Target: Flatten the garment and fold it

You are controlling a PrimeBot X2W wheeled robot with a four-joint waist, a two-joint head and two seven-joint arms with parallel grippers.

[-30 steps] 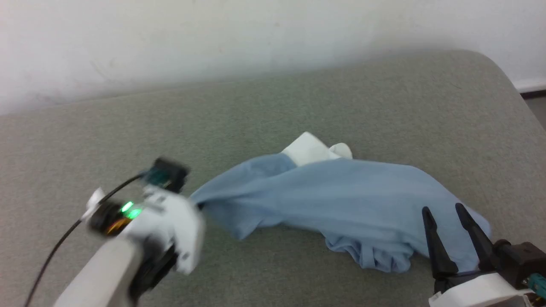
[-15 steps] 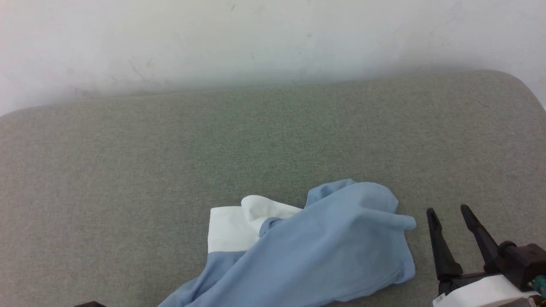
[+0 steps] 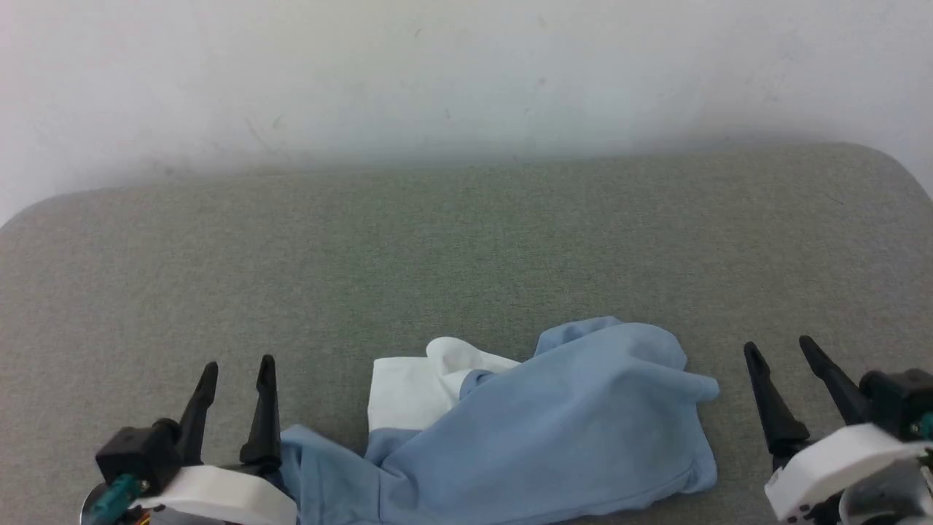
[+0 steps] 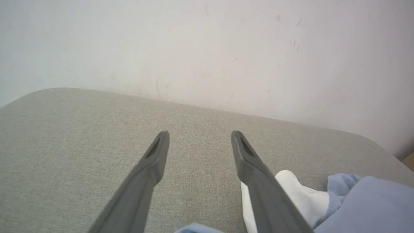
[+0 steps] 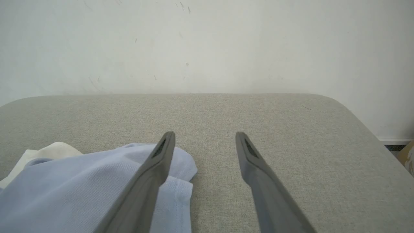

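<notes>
The garment, a light blue shirt with a white sleeve section, lies crumpled at the near edge of the grey-green surface. My left gripper stands open at the lower left, just left of the garment's near corner, holding nothing. At the lower right my right gripper is open, apart from the garment's right edge. In the left wrist view the open left gripper hangs over bare surface, the garment at its right. In the right wrist view the open right gripper has the garment at its left.
A pale wall rises behind the padded surface. The surface's far right corner is rounded. Bare fabric stretches beyond the garment toward the wall. A strip of floor shows past the right edge in the right wrist view.
The left gripper, shut on the garment's left end a second ago, has let go and now stands open at the lower left. The garment lies bunched nearer me. The head camera has shifted.
</notes>
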